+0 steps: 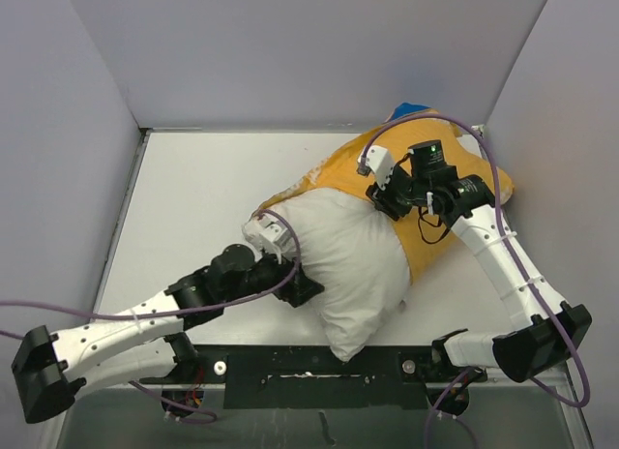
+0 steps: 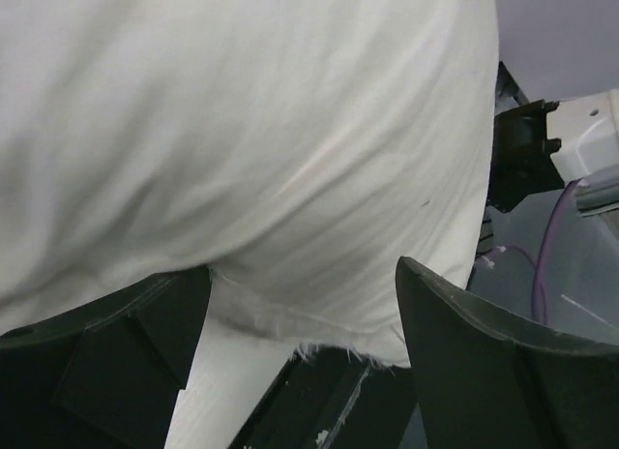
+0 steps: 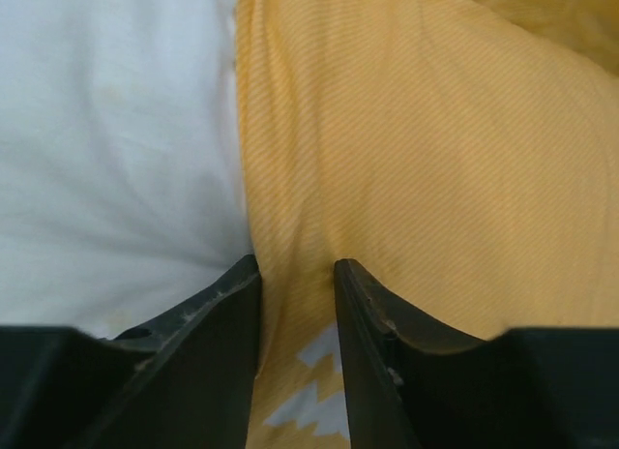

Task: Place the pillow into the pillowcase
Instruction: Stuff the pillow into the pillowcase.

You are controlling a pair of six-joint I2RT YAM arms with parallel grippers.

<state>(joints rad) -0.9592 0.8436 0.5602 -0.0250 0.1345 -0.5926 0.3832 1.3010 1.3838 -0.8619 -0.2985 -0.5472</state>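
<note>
The pillow (image 1: pixel 348 265) is judged soft and light, best pinched at its seam between the open left jaws. The limp pillowcase (image 3: pixel 435 130) is gripped by the right jaws.

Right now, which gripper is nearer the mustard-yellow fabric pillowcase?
Right. The right gripper pinches the mustard-yellow fabric pillowcase at its opening, beside the plump white pillow. The left gripper stands open at the pillow's near-left edge, apart from the case.
</note>
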